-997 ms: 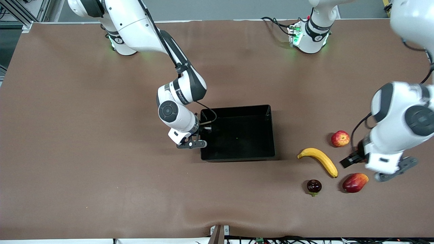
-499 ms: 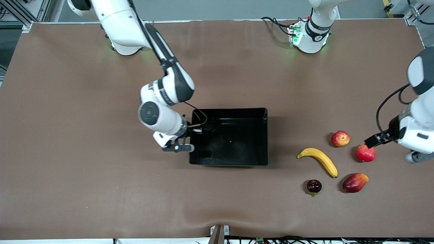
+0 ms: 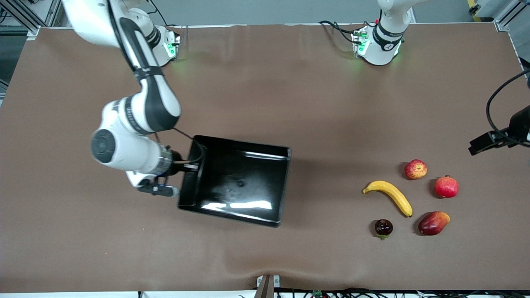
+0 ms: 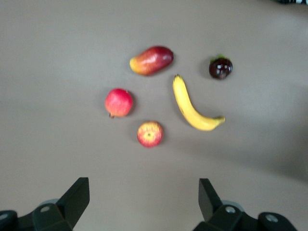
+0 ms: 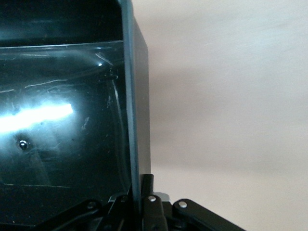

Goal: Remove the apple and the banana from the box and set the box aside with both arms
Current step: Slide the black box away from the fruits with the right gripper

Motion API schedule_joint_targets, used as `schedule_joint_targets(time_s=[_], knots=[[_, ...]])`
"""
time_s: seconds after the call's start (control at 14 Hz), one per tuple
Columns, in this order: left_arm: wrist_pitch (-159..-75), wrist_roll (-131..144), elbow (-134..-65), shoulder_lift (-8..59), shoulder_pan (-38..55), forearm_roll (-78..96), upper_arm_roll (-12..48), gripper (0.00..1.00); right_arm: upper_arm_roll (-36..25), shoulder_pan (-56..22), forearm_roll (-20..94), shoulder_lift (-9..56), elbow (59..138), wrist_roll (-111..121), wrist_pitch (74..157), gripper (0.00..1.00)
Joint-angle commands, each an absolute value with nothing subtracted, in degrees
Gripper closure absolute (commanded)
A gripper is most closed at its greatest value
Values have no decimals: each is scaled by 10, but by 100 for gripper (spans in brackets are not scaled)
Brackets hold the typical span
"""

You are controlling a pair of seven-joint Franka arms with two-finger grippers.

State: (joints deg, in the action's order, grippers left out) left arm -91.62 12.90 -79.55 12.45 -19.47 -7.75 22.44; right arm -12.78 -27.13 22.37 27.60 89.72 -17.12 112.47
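You won't find any readable text here: the right arm (image 3: 136, 111) carries dark lettering on its white wrist band (too small and slanted to make out), and nothing else in any view bears a label, number or sign.
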Motion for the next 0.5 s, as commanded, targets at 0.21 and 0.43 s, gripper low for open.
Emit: schedule_joint_targets(time_s=[0.21, 0.43], knots=[[-892, 43, -807, 100, -217, -61, 222, 0, -116, -198, 177, 215, 958, -100, 1119, 100], [-887, 33, -808, 89, -220, -61, 222, 0, -116, -160, 168, 193, 990, -43, 1119, 100]])
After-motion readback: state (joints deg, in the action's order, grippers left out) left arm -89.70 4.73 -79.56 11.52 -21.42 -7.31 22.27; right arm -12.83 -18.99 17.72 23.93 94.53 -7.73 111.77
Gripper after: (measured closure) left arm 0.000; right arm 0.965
